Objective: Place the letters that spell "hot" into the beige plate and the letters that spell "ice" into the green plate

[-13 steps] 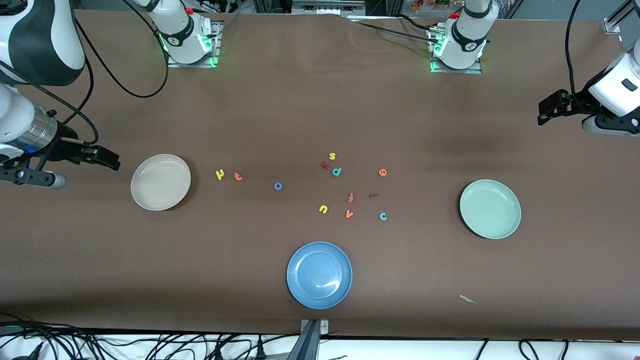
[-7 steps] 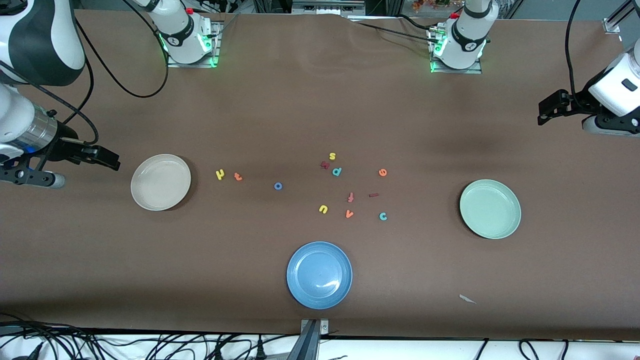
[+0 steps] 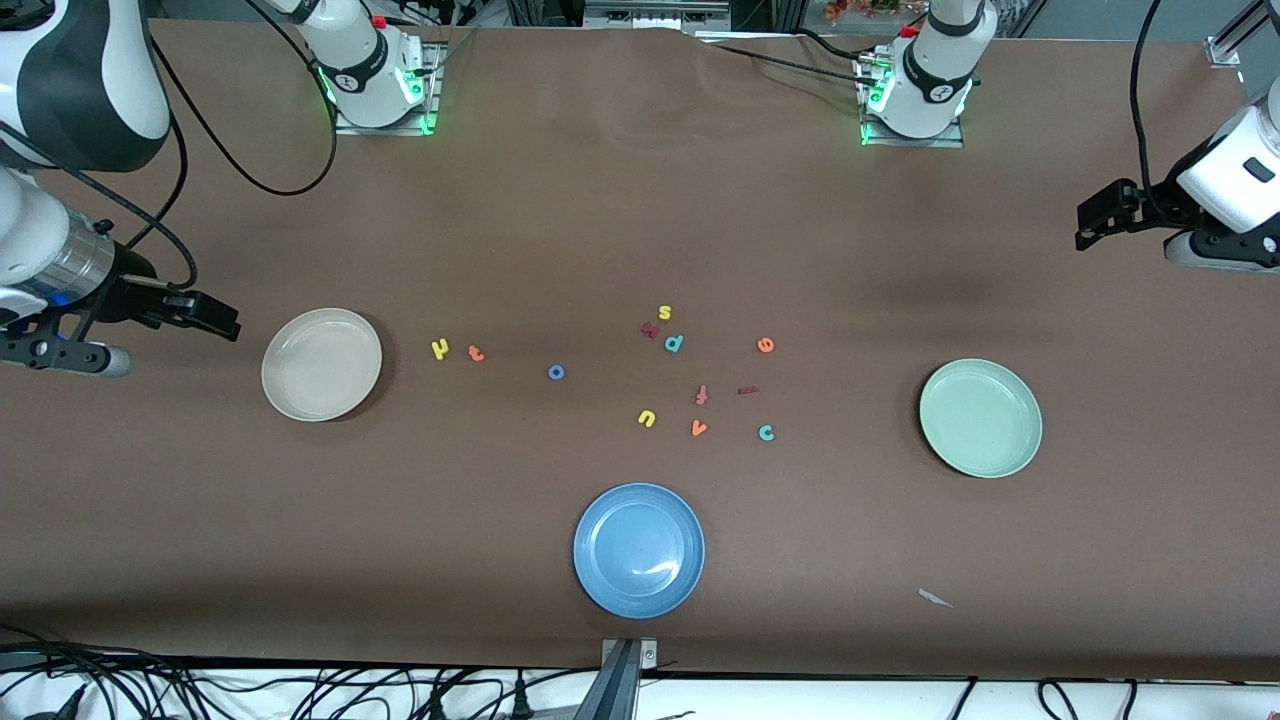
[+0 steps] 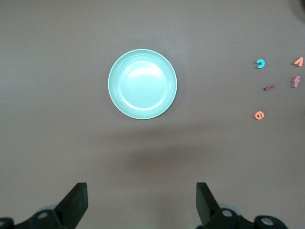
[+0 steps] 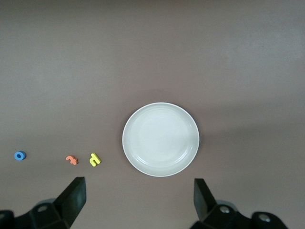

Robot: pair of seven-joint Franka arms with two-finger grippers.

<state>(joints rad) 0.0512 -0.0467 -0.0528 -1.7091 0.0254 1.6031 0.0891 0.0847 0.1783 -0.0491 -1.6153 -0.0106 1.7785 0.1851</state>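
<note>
Brown table [image 3: 600,230] lies open around plates.

two white Franka arms with glossy rounded shells and black joint bands, green lights glowing at both bases, little red caps near the base joints, black cables looping off them, black two-finger grippers, silver metal wrist ring on the right arm

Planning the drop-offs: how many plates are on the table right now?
3. The beige plate sits toward the right arm's end, the green plate toward the left arm's end, and a blue plate lies between them, nearest the front camera. All three hold nothing; none looks hidden.
</note>
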